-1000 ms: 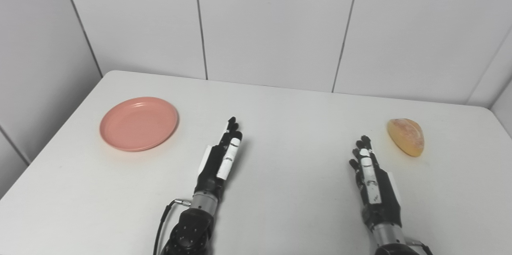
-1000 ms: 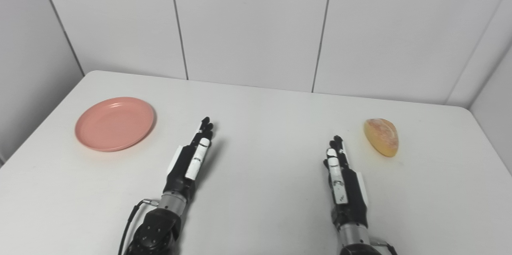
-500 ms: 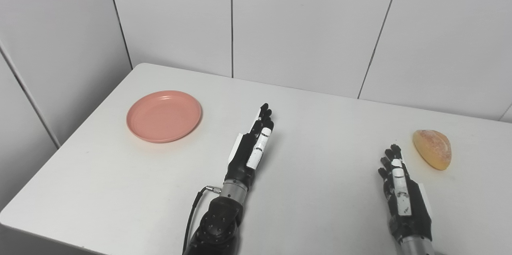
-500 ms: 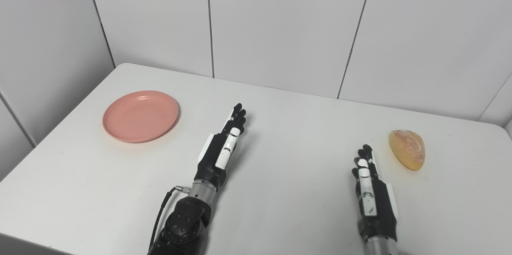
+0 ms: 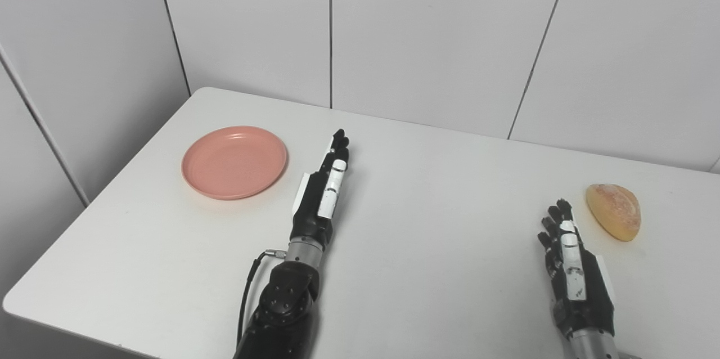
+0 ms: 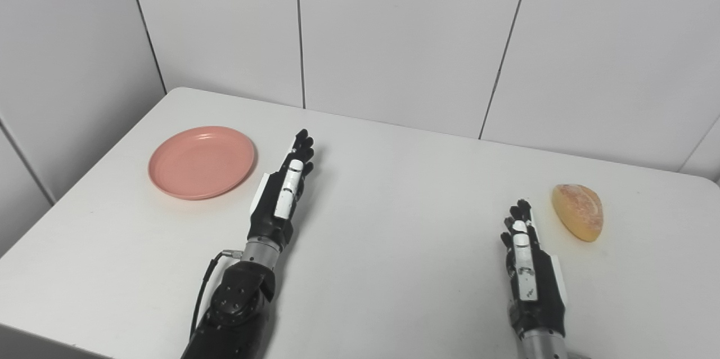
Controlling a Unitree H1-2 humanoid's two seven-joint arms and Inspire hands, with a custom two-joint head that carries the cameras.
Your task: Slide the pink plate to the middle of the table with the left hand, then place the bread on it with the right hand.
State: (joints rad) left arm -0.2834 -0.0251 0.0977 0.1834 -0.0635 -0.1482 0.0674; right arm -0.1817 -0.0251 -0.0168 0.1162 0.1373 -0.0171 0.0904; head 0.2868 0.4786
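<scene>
The left robot hand (image 5: 320, 198), open and empty, lies just beside the plate (image 5: 234, 162). It should hook the far rim, dragging flat toward mid-worktop (image 5: 427, 224). The right robot hand (image 5: 574, 274) rests open near the bread (image 5: 614, 219)

The place looked like a robot test booth in a lab, not a home or kitchen. A plain white table (image 5: 427, 190) with rounded corners stood boxed in by bare pale wall panels (image 5: 433, 38) behind it and to its left, split only by thin dark seams. A black cable (image 5: 247, 291) ran bare along the robot arm over the table's near edge. On the table lay only a plate (image 5: 234, 162) and bread (image 5: 613, 211), well apart, like staged props.
</scene>
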